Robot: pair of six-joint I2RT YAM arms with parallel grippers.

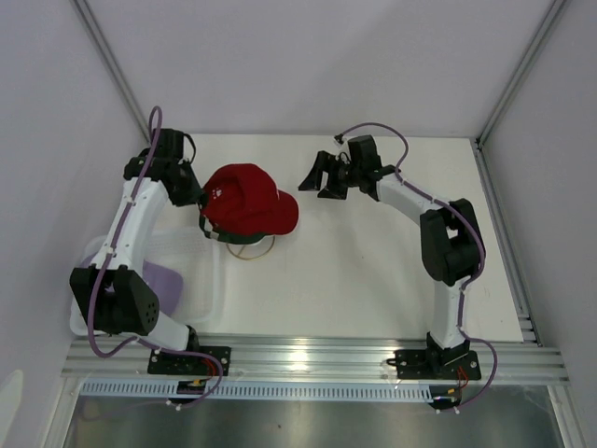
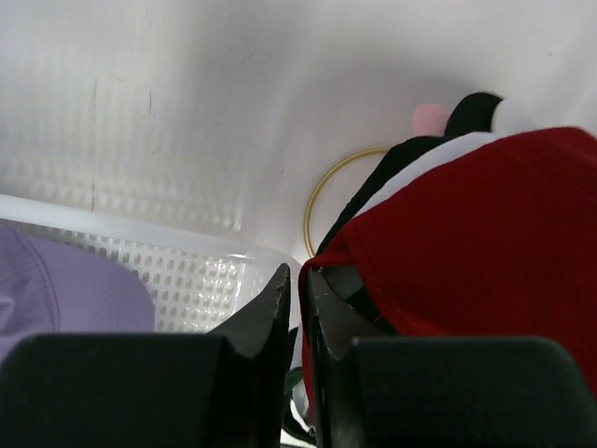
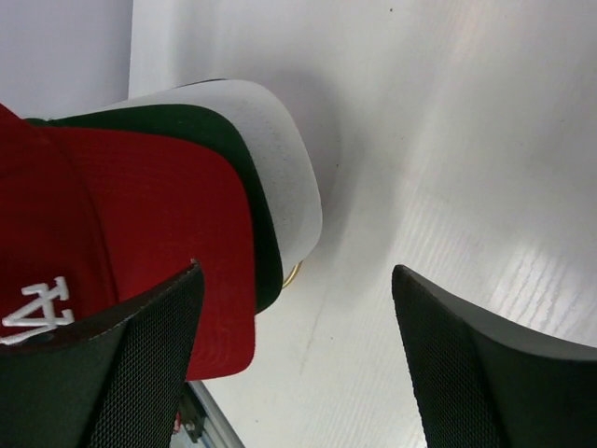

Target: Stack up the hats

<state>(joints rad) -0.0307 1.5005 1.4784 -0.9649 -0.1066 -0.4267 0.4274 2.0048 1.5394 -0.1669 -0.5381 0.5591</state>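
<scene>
- White worktop carries everything.
- White mesh basket, at the left, holds a lavender cap.
- Red cap tops the stack over the dark green cap and white cap, on the gold ring stand.
- Right gripper: fingers wide, beside the brims.
- Left gripper: fingers narrow at the red cap's rear edge.
- White logo on the red cap: partly hidden, unreadable.

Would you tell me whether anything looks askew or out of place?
The stacked brims are fanned: the red fabric cap's brim sits offset from the dark green brim and white brim beneath. The lavender fabric cap lies apart in the white mesh basket.
</scene>
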